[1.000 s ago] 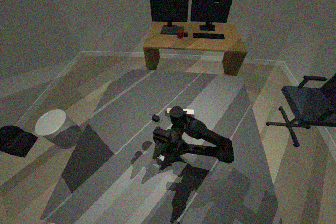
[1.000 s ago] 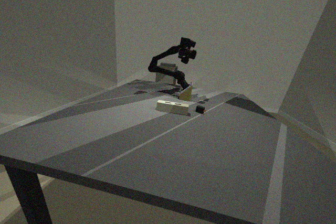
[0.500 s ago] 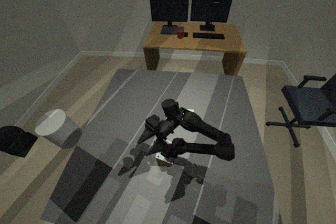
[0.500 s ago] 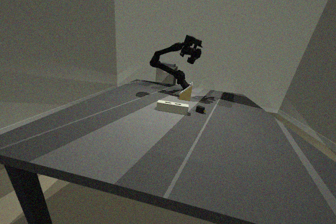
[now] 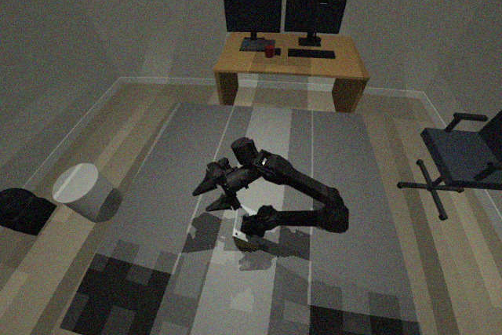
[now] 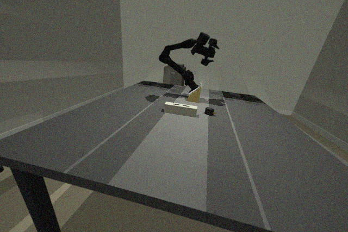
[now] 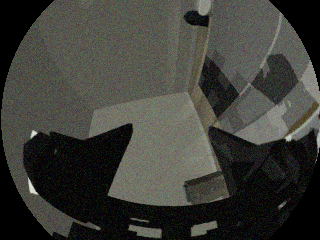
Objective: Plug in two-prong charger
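The white power strip (image 6: pixel 180 110) lies on the table in the exterior view, its top face up with two dark outlet slots. The small black charger (image 6: pixel 209 111) lies on the table just right of the strip in that view, with a brassy bit, likely its prongs, at its right side. In the top view both are hidden behind the arm, and I cannot make them out in the wrist view. My gripper (image 5: pixel 201 202) (image 6: pixel 216 54) (image 7: pixel 171 128) is open and empty. It is raised high above the table, well clear of strip and charger, and its fingers point sideways.
A yellow wedge block (image 5: pixel 245 244) (image 6: pixel 194 96) with a white sloping face stands by the arm's base, behind the strip in the exterior view. A grey box (image 6: pixel 172 75) (image 7: pixel 206 188) stands beyond the table. A desk (image 5: pixel 283 64) with monitors and a chair (image 5: pixel 462 157) stand farther off.
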